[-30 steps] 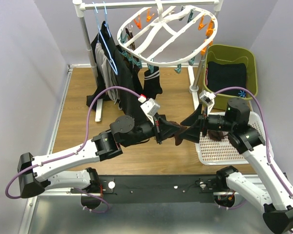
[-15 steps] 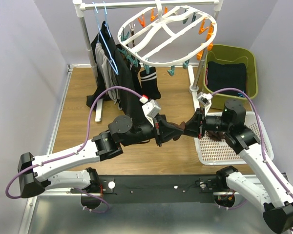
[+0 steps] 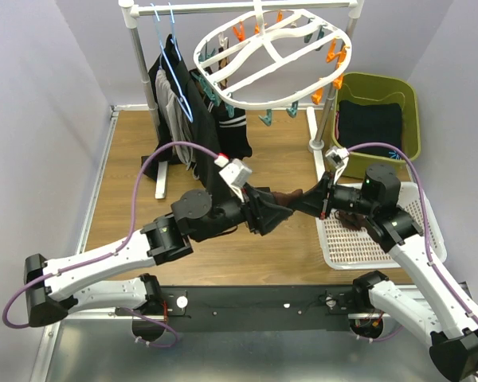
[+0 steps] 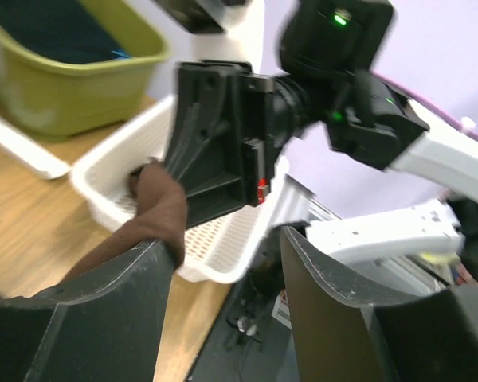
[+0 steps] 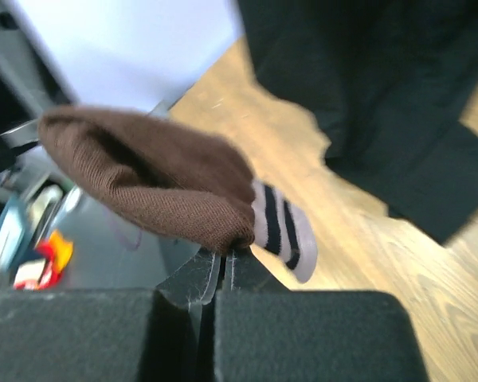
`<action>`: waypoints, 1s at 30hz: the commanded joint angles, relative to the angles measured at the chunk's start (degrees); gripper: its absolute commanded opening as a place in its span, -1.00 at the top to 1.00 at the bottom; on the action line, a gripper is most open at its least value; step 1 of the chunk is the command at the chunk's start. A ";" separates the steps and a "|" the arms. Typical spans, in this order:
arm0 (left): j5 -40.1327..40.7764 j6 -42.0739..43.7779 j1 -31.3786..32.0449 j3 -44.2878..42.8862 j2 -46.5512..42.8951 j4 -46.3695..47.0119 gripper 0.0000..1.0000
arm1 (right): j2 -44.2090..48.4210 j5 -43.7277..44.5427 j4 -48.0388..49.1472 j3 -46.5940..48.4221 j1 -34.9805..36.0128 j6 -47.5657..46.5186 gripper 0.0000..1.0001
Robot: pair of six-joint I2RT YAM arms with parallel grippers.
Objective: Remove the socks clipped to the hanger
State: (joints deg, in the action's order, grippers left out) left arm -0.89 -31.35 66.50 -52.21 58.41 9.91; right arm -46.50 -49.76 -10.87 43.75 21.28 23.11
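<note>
The brown sock (image 5: pixel 143 171) with its pale, dark-striped cuff hung in mid-air over the near middle of the wooden table (image 3: pixel 127 183), free of any clip, just left of the white basket (image 3: pixel 358 248). The right gripper (image 5: pixel 223 274) was closed on it, pinching the fabric between both fingers near the cuff so that the brown length bulged out to the left. The left gripper (image 4: pixel 223 298) stood facing it from the left with its fingers spread wide. The sock's other end rested against the edge of one finger. Farther back, the hanger (image 3: pixel 264 49) hung from the rail (image 3: pixel 247 6) above the far side of the table, with orange clips (image 3: pixel 332 54) and teal ones dangling from it. Dark socks (image 3: pixel 231 131) with white stripes were clipped under its left side, beside the black garments (image 3: pixel 183 111) on thin blue hangers (image 3: pixel 173 52). At the far right a green bin (image 3: pixel 412 119) held folded dark cloth (image 3: pixel 370 123).
</note>
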 commanded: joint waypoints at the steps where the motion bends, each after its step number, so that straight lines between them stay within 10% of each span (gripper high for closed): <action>1: 13.79 -1.95 0.21 0.70 -5.50 -7.26 -0.28 | -0.96 17.39 -2.30 1.51 0.17 4.82 0.99; 12: 27.77 -7.05 0.21 6.23 -17.97 -15.62 -0.13 | -3.60 72.71 -20.66 17.68 0.17 1.32 0.99; 23: 32.26 -7.93 0.21 9.14 -26.51 -18.26 -0.11 | -0.52 95.81 -28.93 17.26 0.08 -0.80 0.99; 30: 32.09 -7.67 0.21 7.91 -26.24 -19.14 -0.10 | -2.18 89.23 -30.61 14.70 0.17 0.53 -0.03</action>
State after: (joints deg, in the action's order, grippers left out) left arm 28.84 -38.85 66.50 -43.07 32.16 -7.73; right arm -47.33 40.71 -38.06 59.20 21.37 22.92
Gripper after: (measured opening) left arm 0.552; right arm 0.359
